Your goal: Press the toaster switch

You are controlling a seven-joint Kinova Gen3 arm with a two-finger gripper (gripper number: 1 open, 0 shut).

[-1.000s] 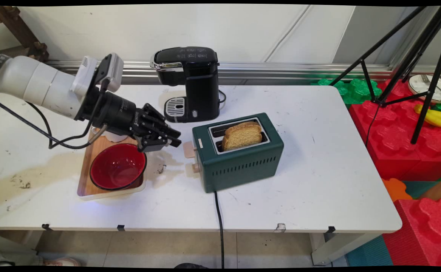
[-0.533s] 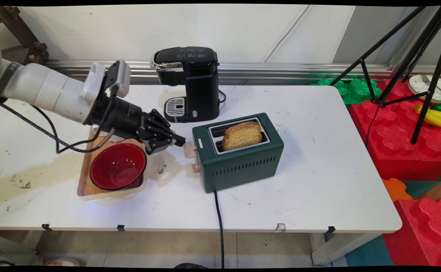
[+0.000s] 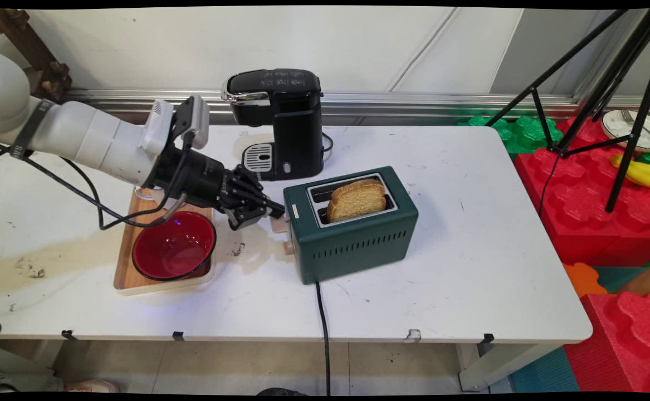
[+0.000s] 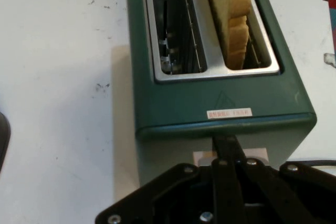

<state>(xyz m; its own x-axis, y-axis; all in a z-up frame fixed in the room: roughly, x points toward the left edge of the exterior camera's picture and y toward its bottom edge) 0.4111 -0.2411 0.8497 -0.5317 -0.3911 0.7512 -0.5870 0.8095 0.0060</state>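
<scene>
A white table [image 3: 469,234], scuffed and stained brown toward its left end, stands before a pale wall with a metal rail along its foot. On the left of the table lies a wooden board [image 3: 126,262] carrying a round, glossy red bowl [image 3: 173,245] with a dark rim; the bowl looks empty. Above the board's far right corner, the black gripper [image 3: 275,211] reaches rightward, its fingers pressed together with their tips at the pale lever [image 3: 278,224] on the left end of a toaster [image 3: 358,245]. The toaster is a boxy dark green appliance with rounded edges, a row of vent slits on its near side and a black cord [image 3: 322,334] running off the table's near edge. Its far slot [image 4: 176,30] is empty; the near slot holds a slice of browned bread [image 3: 356,199] standing up out of it. Behind the toaster, at the far side, stands a shiny black coffee machine [image 3: 280,120]. Right of the table are red and green foam blocks [image 3: 592,211] and a black tripod [image 3: 631,83].
</scene>
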